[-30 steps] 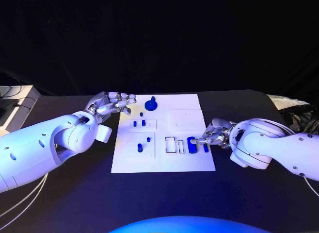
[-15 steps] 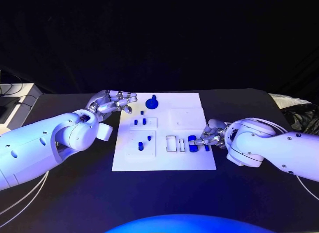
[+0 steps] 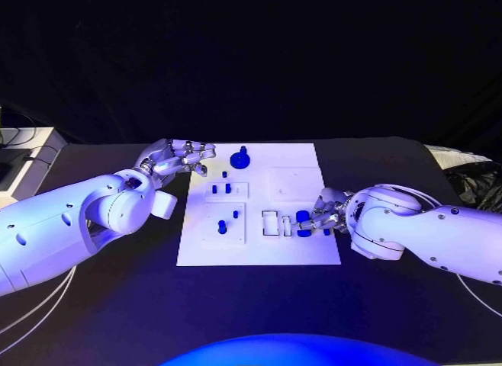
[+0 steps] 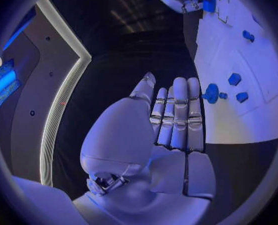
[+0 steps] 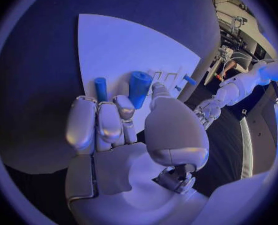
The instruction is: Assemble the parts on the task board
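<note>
The white task board (image 3: pixel 262 248) lies in the middle of the black table. My right hand (image 3: pixel 326 213) is at the board's right edge and hovers over a thick blue cylinder (image 3: pixel 304 223), not holding it. The cylinder (image 5: pixel 139 87) is at the board's surface beside the outlined slots (image 3: pixel 275 223); I cannot tell whether it is seated. A thin blue peg (image 5: pixel 101 89) stands just beside it. My left hand (image 3: pixel 180 160) hovers off the board's far left corner, fingers extended and holding nothing. A round blue knobbed part (image 3: pixel 241 159) stands at the board's far edge.
Several small blue pegs stand in the board's left half, among them a pair (image 3: pixel 220 188) and a single peg (image 3: pixel 221 226). A pale box (image 3: pixel 20 164) sits at the table's far left. Crumpled black plastic lies at the right.
The camera has shifted a little. My right hand still hovers over the blue cylinder at the same spot on the board, its arm drawn slightly inward. The left hand has barely moved.
</note>
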Action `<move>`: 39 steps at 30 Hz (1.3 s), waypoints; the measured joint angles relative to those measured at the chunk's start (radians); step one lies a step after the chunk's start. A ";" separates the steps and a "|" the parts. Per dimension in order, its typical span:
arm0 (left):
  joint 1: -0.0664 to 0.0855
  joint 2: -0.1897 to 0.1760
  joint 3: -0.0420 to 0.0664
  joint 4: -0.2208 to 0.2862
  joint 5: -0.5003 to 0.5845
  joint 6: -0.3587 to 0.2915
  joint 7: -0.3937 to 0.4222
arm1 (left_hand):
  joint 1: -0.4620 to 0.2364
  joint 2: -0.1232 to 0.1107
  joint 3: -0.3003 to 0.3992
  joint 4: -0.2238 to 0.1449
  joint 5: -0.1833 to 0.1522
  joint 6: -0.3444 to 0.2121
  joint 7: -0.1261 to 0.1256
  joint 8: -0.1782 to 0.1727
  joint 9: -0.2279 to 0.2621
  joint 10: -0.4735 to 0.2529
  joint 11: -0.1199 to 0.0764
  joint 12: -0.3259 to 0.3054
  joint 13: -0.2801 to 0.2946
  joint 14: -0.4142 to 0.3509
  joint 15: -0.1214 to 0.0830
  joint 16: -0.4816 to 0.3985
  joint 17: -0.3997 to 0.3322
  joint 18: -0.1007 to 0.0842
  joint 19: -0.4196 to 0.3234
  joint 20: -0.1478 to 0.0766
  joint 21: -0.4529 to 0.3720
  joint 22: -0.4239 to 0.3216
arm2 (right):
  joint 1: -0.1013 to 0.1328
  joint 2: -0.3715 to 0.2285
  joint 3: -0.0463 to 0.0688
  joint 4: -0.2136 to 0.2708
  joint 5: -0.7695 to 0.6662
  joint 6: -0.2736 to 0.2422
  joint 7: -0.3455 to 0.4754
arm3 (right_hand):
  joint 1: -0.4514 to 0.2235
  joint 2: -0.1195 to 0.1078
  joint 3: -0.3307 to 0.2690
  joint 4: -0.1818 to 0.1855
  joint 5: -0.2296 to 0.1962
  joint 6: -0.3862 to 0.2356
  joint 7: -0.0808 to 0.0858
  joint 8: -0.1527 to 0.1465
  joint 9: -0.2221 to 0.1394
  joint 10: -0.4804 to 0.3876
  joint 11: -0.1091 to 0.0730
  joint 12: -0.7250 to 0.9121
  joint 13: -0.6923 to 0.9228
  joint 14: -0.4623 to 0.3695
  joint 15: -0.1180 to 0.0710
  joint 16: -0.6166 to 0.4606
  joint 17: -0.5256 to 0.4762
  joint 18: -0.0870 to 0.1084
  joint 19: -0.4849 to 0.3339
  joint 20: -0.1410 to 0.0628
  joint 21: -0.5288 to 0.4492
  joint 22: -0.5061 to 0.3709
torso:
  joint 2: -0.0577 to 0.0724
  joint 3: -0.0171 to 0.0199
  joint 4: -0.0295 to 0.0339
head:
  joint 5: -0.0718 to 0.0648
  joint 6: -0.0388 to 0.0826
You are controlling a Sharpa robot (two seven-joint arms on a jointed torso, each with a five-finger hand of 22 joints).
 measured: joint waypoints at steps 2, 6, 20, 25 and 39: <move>0.000 -0.001 0.000 0.000 0.000 0.000 -0.001 | 0.000 0.000 0.000 0.000 0.000 0.000 0.000 0.000 0.000 0.000 0.000 0.000 0.000 0.000 0.000 0.000 0.000 0.000 0.000 0.000 0.000 0.000 | 0.000 0.005 0.000 -0.005 -0.007 0.006 0.000 | 0.017 0.012 -0.008 -0.020 0.028 0.001 0.000 0.004 0.007 0.000 0.000 0.000 0.000 0.000 0.000 0.000 0.001 0.000 0.000 0.000 0.000 0.000 | 0.000 0.0000 0.0000 | 0.001 -0.001; 0.000 -0.003 0.000 0.001 0.000 0.000 -0.002 | 0.000 0.000 0.000 0.000 0.000 0.000 0.000 0.000 0.000 0.000 0.000 0.000 0.000 0.000 0.000 0.000 0.000 0.000 0.000 0.000 0.000 0.000 | 0.000 0.013 0.000 -0.012 -0.022 0.015 0.000 | 0.035 0.054 -0.037 -0.093 0.107 0.005 0.002 0.005 0.015 0.002 0.002 -0.004 -0.002 0.002 0.002 -0.004 0.002 0.000 0.000 0.000 0.000 0.000 | 0.000 -0.0001 -0.0003 | 0.004 -0.002; 0.000 -0.008 0.000 0.001 0.000 0.001 -0.006 | 0.000 0.000 0.003 0.003 0.000 -0.004 0.004 0.000 0.000 -0.004 0.003 0.007 0.000 0.000 0.000 0.004 -0.001 0.000 0.000 0.000 -0.004 0.000 | -0.003 0.007 0.000 -0.008 -0.001 -0.003 0.012 | 0.047 0.076 0.033 -0.093 0.207 -0.001 -0.007 -0.011 0.016 -0.001 -0.011 -0.021 -0.010 0.010 -0.005 -0.014 0.003 -0.007 -0.004 -0.004 0.000 0.000 | 0.000 0.0019 -0.0011 | 0.011 -0.005; 0.000 -0.009 0.000 0.000 0.000 0.001 -0.008 | 0.000 0.000 0.003 0.003 0.000 -0.004 0.004 0.000 0.000 -0.007 0.000 0.007 0.000 0.000 0.000 0.004 -0.001 0.000 0.000 0.000 -0.004 0.001 | 0.002 -0.009 -0.002 0.004 0.065 -0.026 0.014 | 0.045 0.078 0.083 -0.044 0.209 -0.015 -0.015 -0.004 0.022 -0.011 -0.011 -0.021 -0.010 0.010 -0.006 -0.014 0.004 -0.007 -0.004 -0.004 0.000 0.000 | -0.001 0.0024 -0.0019 | 0.015 -0.003; 0.000 -0.007 0.000 -0.002 0.000 0.002 -0.012 | 0.000 0.000 0.003 0.003 0.000 -0.004 0.004 0.000 0.000 -0.011 0.003 0.007 0.000 0.000 0.000 0.004 -0.002 0.000 0.000 0.000 -0.004 0.003 | 0.049 -0.028 -0.005 0.061 0.217 -0.058 0.008 | 0.012 0.074 0.103 -0.056 0.217 -0.018 -0.011 0.002 0.031 -0.014 -0.011 -0.021 -0.010 0.009 -0.005 -0.017 0.006 -0.007 -0.004 -0.004 0.000 0.000 | -0.001 0.0007 -0.0011 | 0.016 -0.001</move>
